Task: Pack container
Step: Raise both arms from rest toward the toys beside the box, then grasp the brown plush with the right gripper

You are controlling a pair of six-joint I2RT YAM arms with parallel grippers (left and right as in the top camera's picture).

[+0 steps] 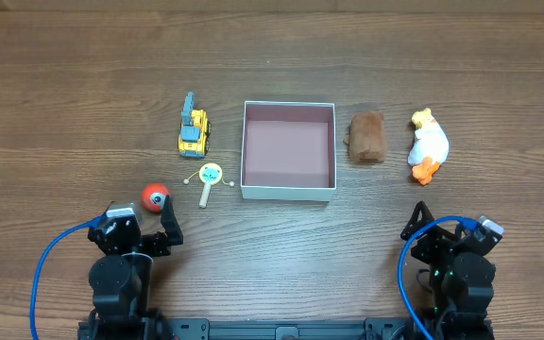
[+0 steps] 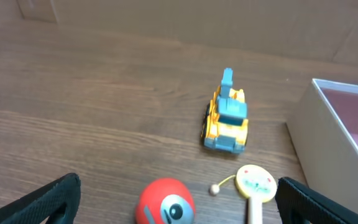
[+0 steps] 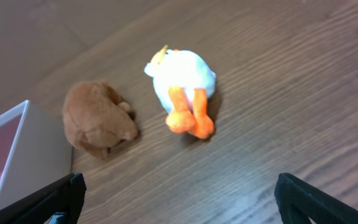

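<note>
Overhead first: the container (image 1: 287, 149) sat in the middle of the table (image 1: 64, 76), open top up and pink floor bare, so I reckoned nothing was packed yet. The toys flanked it, giving each arm its own share. On my left were a yellow excavator (image 1: 194, 132), a pellet-drum rattle (image 1: 210, 178) and a red ball (image 1: 155, 196). On my right were a brown plush (image 1: 367, 138) and a white duck (image 1: 429, 146), the plush just beside the box. My left gripper (image 1: 144, 213) and right gripper (image 1: 449, 225) hung at the near edge, holding nothing.

Left wrist: my 2 fingers (image 2: 48, 202) stood wide apart at the frame's lower corners. The ball lay between them and nearest. The container's white wall showed at the right.

Right wrist: fingers (image 3: 48, 199) were spread wide and empty here as well. They aimed toward the duck and plush, well apart from both, and the container's corner peeked in at left.
</note>
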